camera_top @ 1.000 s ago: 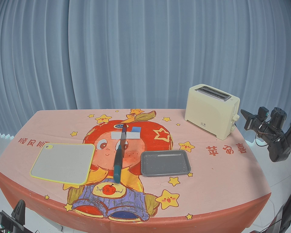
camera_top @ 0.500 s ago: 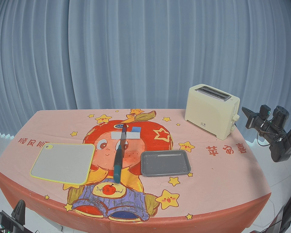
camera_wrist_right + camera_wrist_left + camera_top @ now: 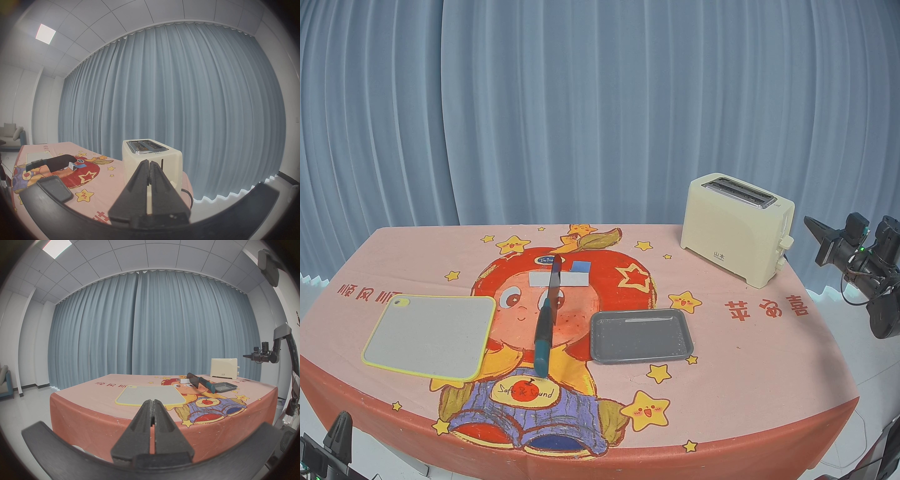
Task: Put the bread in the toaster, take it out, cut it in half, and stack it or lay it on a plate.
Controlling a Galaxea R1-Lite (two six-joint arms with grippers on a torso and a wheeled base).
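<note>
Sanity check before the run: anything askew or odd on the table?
Only the knife: its blade lies across a small white block, so it sits tilted, handle end on the tablecloth. Probably a deliberate rest. Toaster, grey tray and cutting board look intact.

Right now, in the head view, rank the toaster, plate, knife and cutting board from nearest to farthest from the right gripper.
1. toaster, right rear, beside the right gripper
2. plate, right of centre
3. knife, centre
4. cutting board, left side
</note>
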